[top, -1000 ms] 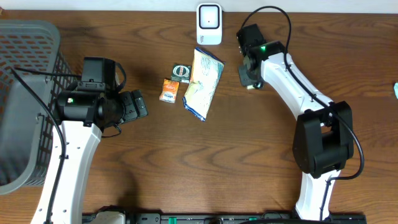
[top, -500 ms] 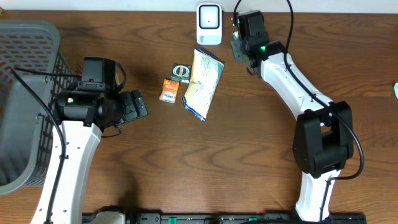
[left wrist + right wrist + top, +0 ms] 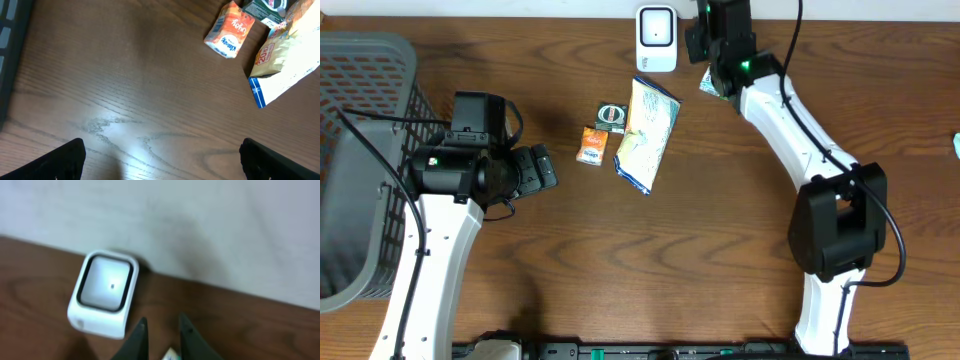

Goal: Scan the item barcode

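Mid-table, snack bag (image 3: 646, 135) is sitting unscanned; left gripper (image 3: 538, 168) is idling wide open. Far side, I'm hovering the right gripper (image 3: 163, 321) beside the scanner (image 3: 102, 294), jaws nearly together but empty; scan pending.

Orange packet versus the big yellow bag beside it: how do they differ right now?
Size: the orange packet is small and stubby; the yellow bag is far longer and wider. Look: the packet is orange and white; the bag is pale yellow with a blue end. Place: the packet lies left of the bag, while the bag's far end points toward the white scanner. Both lie flat on the table, ungripped.
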